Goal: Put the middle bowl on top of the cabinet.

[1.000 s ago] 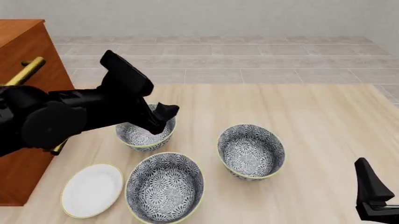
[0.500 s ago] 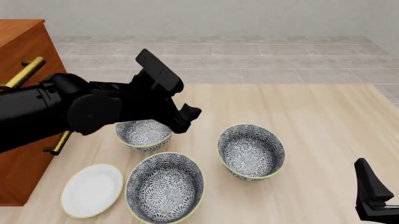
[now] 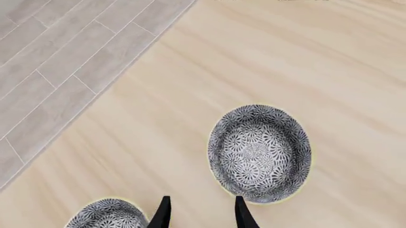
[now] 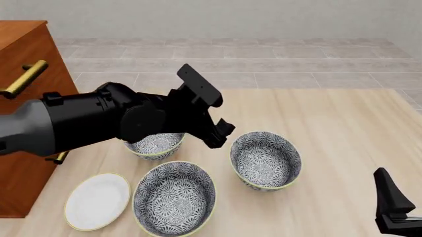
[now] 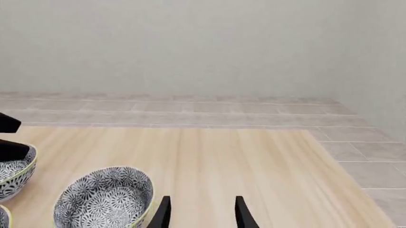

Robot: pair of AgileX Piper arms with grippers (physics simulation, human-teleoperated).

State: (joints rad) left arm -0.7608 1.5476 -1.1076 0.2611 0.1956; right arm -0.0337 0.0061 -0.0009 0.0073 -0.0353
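The middle bowl (image 4: 265, 160), grey-and-white floral with a pale yellow rim, sits on the table right of centre. It also shows in the left wrist view as the middle bowl (image 3: 260, 153) and in the right wrist view as the middle bowl (image 5: 104, 197). My left gripper (image 4: 223, 133) hovers just left of it, above the table; its fingers (image 3: 162, 213) stand open with nothing between them. The reddish-brown cabinet (image 4: 23, 49) stands at the far left. Low at the near right corner, my right gripper (image 4: 389, 197) is open and empty, as the right gripper (image 5: 201, 198) shows.
A smaller, deeper patterned bowl (image 4: 153, 144) sits partly under my left arm. The largest bowl (image 4: 174, 197) lies at the front, beside a white plate (image 4: 98, 200). Brass handles (image 4: 25, 78) stick out from the cabinet. Tiled floor lies beyond the table's far edge.
My left arm has swung to the right, from over the smaller bowl to beside the middle bowl. The right arm and the bowls have not moved.
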